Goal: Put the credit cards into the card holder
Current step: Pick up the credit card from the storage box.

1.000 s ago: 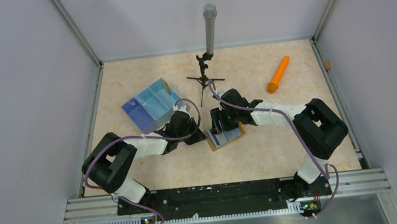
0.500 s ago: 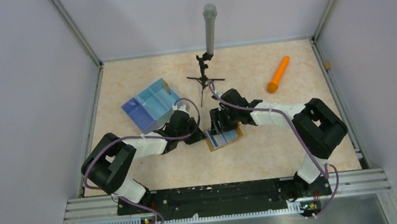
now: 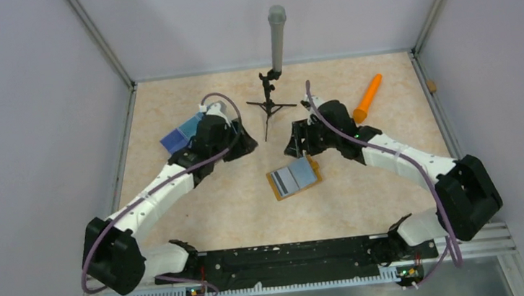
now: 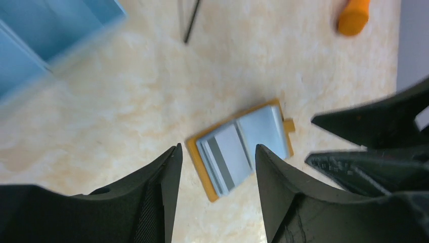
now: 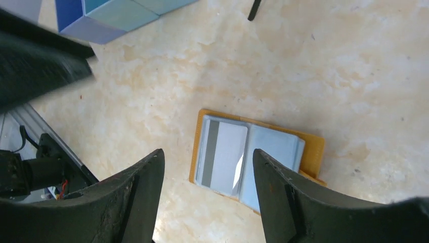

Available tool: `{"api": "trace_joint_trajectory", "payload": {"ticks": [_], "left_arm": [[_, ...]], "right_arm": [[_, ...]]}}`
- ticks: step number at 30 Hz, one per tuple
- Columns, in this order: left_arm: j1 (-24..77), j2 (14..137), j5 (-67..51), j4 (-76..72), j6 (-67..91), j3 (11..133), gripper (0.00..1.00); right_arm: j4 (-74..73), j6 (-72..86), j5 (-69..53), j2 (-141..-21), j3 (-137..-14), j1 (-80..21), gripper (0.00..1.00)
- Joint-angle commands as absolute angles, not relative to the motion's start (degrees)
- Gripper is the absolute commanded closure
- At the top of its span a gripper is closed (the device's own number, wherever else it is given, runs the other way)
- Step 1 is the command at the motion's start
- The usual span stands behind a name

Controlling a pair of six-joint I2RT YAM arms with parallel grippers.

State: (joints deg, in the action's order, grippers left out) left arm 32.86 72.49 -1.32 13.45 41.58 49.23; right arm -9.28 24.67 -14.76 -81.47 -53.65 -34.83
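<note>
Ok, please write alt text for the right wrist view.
An orange card holder lies open on the beige table, grey cards on its left half. The right hand hovers above it, open and empty; a blue tray corner shows top left.

card holder (image 5: pixel 273 162): mustard-orange, open flat | credit cards (image 5: pixel 222 154): stacked on one half, dark stripe showing

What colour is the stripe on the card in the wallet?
Dark grey stripe, clearest in right wrist view.
</note>
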Motion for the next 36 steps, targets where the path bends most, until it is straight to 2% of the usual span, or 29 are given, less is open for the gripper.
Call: {"api": "trace_joint_trajectory", "payload": {"ticks": [1,7,11,17,36], "left_arm": [[24.51,71.64,1.94,24.16,36.13,57.20,0.41],[16.38,80.63,2.76,26.11,33.14,66.70,0.43],[15.00,89.02,8.84,29.16,31.86,74.77,0.46],[13.55,99.76,9.97,29.19,30.79,84.16,0.48],[9.87,113.20,0.34,23.99,28.76,93.24,0.50]], "right_arm": [[-7.19,23.15,-13.68,-76.45,-49.75,-32.94,0.36],[-5.39,22.65,-12.03,-72.60,-45.63,-30.92,0.35],[-5.10,22.55,-12.04,-70.66,-43.66,-29.69,0.35],[-4.62,23.24,-12.94,-69.24,-41.40,-29.15,0.35],[-3.39,24.93,-15.61,-71.23,-41.31,-29.16,0.35]]}}
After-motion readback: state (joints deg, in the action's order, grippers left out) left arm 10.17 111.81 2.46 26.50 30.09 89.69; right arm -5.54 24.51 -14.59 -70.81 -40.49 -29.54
